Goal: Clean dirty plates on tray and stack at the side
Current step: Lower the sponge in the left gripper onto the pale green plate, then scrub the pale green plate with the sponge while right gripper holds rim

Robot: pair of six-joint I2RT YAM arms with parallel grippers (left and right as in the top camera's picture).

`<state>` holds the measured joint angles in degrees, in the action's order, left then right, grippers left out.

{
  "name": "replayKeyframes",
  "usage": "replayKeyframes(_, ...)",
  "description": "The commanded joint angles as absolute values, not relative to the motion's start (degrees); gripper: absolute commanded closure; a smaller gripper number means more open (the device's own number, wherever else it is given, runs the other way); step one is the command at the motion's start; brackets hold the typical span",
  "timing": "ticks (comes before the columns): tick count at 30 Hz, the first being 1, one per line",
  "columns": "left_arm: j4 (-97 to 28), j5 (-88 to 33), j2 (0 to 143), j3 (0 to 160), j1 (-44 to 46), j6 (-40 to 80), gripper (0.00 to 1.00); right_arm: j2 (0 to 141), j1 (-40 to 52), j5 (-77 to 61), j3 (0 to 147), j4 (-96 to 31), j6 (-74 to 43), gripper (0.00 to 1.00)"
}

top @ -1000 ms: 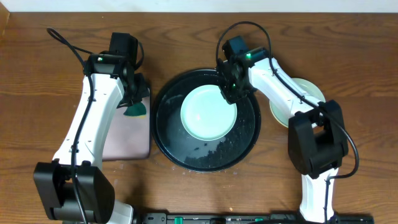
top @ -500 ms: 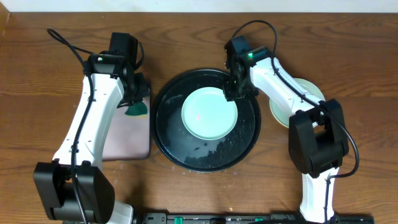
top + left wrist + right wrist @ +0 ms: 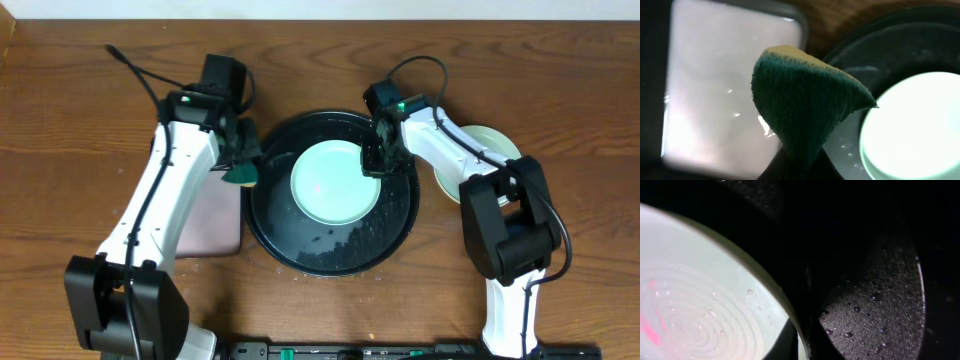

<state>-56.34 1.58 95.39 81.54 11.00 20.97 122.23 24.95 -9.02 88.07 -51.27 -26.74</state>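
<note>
A pale mint-green plate (image 3: 335, 185) lies in the large round black tray (image 3: 330, 268). It has a faint pink smear near its middle. My right gripper (image 3: 376, 160) is shut on the plate's upper right rim. In the right wrist view the rim passes between the fingers (image 3: 802, 345), with the plate (image 3: 695, 295) on the left and the wet tray floor (image 3: 875, 300) on the right. My left gripper (image 3: 240, 168) is shut on a green sponge with a yellow back (image 3: 805, 100) at the tray's left rim. The plate (image 3: 917, 125) is to its right.
A rectangular tray with a pale pink mat (image 3: 205, 220) lies left of the black tray and shows in the left wrist view (image 3: 715, 85). Another pale plate (image 3: 495, 142) lies on the wooden table at the right, partly under my right arm.
My left arm has moved right with the sponge, from over the pink mat to the black tray's left rim. My right gripper has shifted slightly down along the plate's rim.
</note>
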Motion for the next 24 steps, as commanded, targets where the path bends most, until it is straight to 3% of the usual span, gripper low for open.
replayKeyframes(1,-55.3,-0.2,96.3,81.2,12.8,20.6,0.92,123.0,25.1,-11.3,86.2,-49.4,-27.8,0.99)
replayKeyframes(24,-42.9,-8.2,112.9,81.2,21.7,18.6,0.92,124.8,24.8,-18.5,84.7,-44.9,-23.5,0.99)
